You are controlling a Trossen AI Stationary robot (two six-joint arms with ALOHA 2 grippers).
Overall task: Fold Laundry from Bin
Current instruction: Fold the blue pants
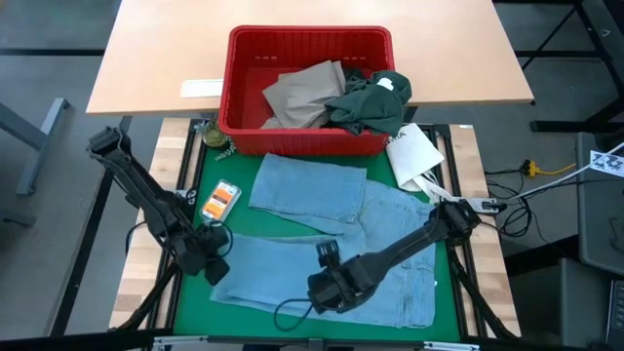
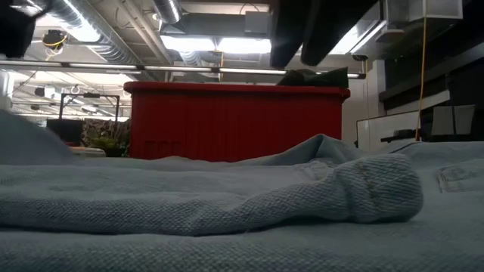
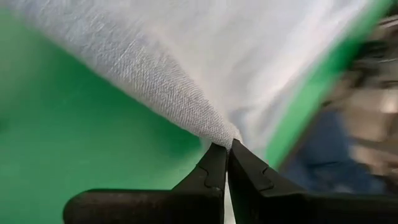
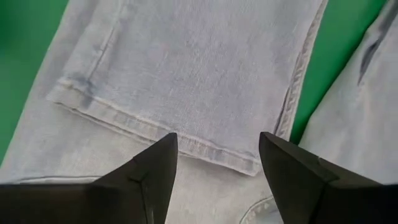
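Observation:
Light blue jeans lie spread on the green mat, one leg folded back toward the bin. My left gripper is at their left edge, shut on the cloth. My right gripper hovers open over the jeans near the table's front, above a leg's hem, touching nothing. The red bin stands at the far side and holds tan trousers and a dark green garment that hangs over its rim. My left gripper pinches the light blue jeans at their left edge between its two fingertips. The fingers slant down from the table's left. The cloth gathers to a peak at the fingertips and fans out from there over the mat. One layer or several, I cannot tell.
A white packet lies just right of the bin's near corner. An orange object sits on the mat left of the jeans. In the low view the jeans fill the foreground before the bin.

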